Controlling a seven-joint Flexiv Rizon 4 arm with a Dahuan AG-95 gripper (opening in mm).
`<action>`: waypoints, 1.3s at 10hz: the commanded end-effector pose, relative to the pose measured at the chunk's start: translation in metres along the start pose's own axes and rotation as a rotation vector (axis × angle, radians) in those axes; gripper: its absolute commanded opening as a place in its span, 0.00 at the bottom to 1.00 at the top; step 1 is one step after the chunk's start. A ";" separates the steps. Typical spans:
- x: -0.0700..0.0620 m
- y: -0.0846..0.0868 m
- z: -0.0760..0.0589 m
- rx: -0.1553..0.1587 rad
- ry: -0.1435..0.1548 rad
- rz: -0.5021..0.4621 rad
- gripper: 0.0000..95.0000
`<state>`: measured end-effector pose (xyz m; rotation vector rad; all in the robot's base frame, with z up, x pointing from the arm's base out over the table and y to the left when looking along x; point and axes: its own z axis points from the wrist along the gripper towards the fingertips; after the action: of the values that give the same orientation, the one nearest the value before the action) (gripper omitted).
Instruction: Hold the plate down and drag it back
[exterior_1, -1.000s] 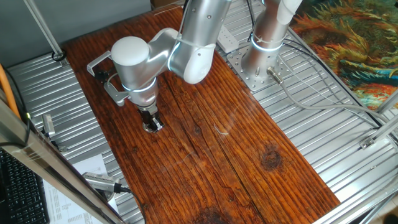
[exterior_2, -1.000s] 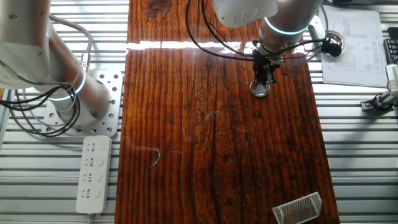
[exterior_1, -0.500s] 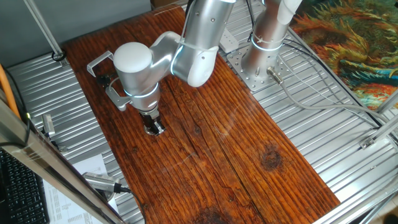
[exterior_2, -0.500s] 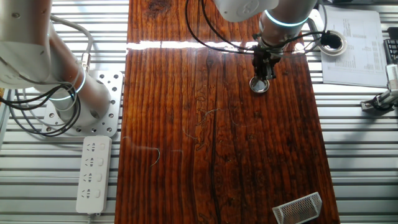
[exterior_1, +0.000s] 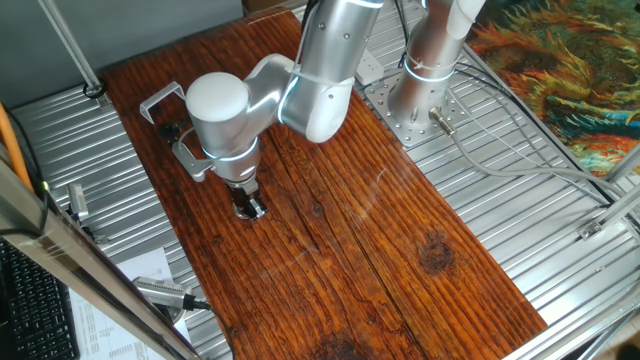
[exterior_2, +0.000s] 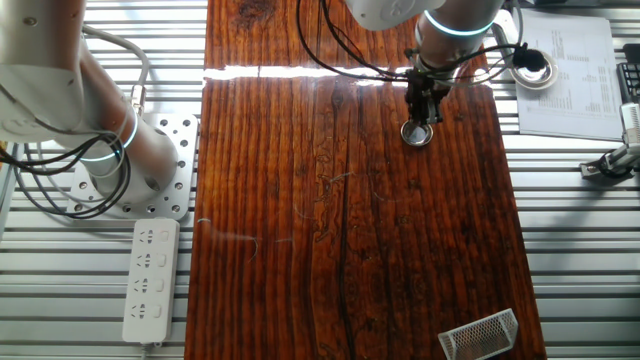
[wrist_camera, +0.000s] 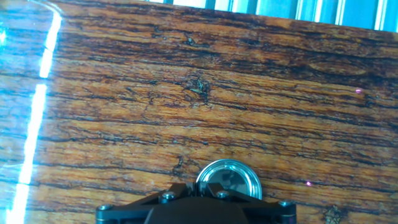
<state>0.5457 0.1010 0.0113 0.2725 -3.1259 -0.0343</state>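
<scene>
The plate (exterior_1: 252, 210) is a small round metal disc with a silvery rim, lying flat on the wooden table (exterior_1: 330, 250). It also shows in the other fixed view (exterior_2: 417, 135) and at the bottom of the hand view (wrist_camera: 228, 178). My gripper (exterior_1: 246, 200) points straight down with its fingers together, and the tip rests on the plate's top. In the other fixed view the gripper (exterior_2: 421, 118) covers part of the disc. In the hand view the gripper (wrist_camera: 195, 189) hides the disc's lower left edge.
A grey U-shaped bracket (exterior_1: 160, 100) is fixed to my wrist, above the table. A wire mesh holder (exterior_2: 478, 335) sits at one end of the board. A power strip (exterior_2: 150, 280) and the arm's base (exterior_2: 140, 165) stand beside the table. Papers (exterior_2: 565, 75) lie on the other side.
My gripper and the plate under it have slid a short way together, upward in the other fixed view. The fingers stay together on the plate.
</scene>
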 end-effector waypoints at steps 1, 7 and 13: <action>0.000 0.002 0.003 0.009 0.002 0.004 0.00; -0.001 0.004 0.004 0.008 0.000 0.004 0.00; -0.001 0.006 0.003 0.016 0.003 -0.003 0.00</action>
<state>0.5456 0.1062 0.0107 0.2773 -3.1238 -0.0048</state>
